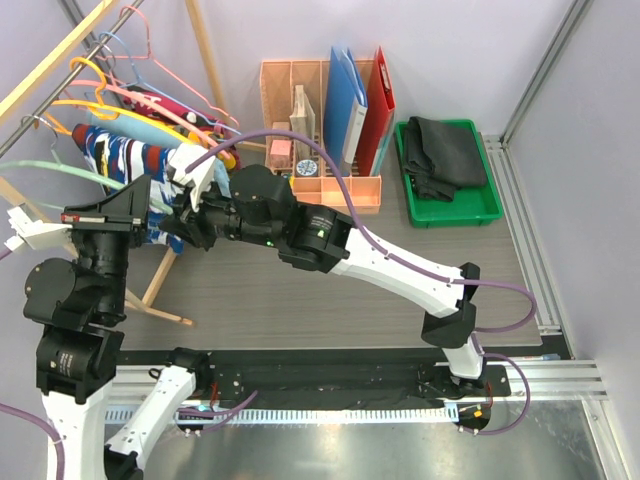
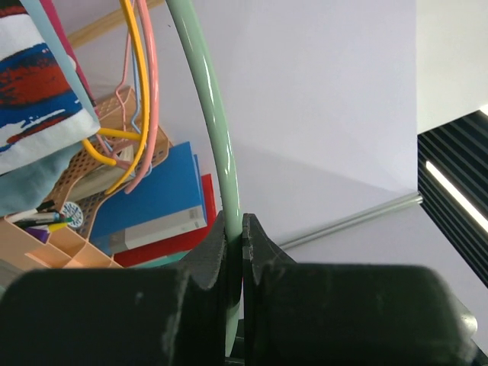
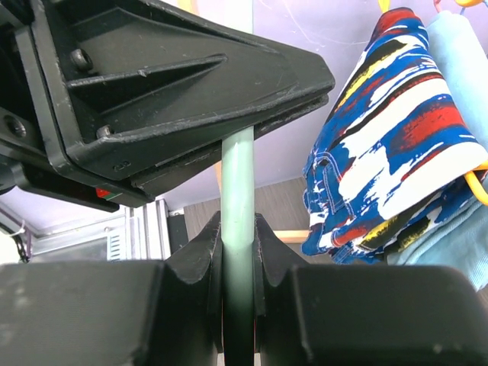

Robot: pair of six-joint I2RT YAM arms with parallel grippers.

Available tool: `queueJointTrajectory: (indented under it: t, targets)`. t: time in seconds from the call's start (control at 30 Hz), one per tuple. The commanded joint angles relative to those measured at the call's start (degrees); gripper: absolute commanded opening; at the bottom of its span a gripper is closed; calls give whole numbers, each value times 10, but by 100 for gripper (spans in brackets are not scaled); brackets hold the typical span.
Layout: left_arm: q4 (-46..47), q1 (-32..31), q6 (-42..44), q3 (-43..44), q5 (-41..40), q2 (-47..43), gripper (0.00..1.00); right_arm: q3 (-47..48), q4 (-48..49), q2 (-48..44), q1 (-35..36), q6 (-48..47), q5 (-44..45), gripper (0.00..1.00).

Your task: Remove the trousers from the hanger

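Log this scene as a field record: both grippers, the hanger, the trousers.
left gripper: jaws shut on green hanger
right gripper: jaws shut on the same hanger, right beside the left gripper
printed trousers: hung up, beside light blue trousers
black trousers: lying in green bin

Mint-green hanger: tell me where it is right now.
Far left in the top view: the mint-green hanger is beside the navy-white-red print trousers, with the left gripper and right gripper both shut on its rod.
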Motion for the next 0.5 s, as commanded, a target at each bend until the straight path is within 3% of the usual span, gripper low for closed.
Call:
queueJointTrajectory:
  t: [0.0, 0.47]
  targets:
    - [47, 5, 30, 14, -52, 12, 0, 28, 26, -2, 2, -4, 34, 1]
    - [38, 4, 28, -4, -129, 16, 0, 73, 23, 28, 13, -47, 79, 1]
